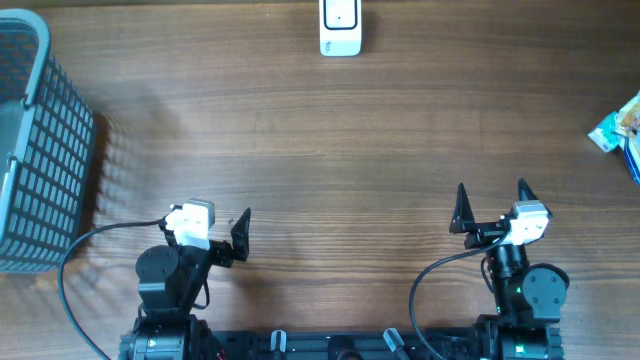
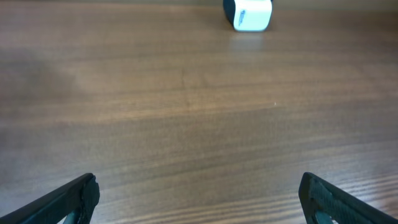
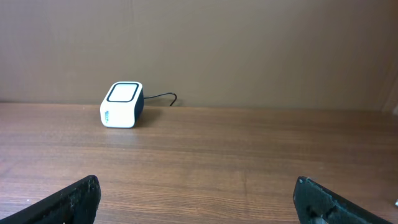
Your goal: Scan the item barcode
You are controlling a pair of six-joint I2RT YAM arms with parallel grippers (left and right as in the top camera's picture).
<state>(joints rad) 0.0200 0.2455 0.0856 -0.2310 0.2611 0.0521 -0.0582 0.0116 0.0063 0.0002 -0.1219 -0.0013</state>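
With the left arm moving and the right at rest, from overhead the left tool at 7 o'clock and the right tool at 5 o'clock are both released and empty, the white scanner stands at 12 o'clock at the worktop edge, probably so both arms can reach it, a blue-green item lies at 3 o'clock, and the grey basket at 9 o'clock shows nothing inside. From the left wrist, the scanner is at 12 o'clock, well apart from the spread fingers. From the right wrist, it sits at 10 o'clock with its window facing up.
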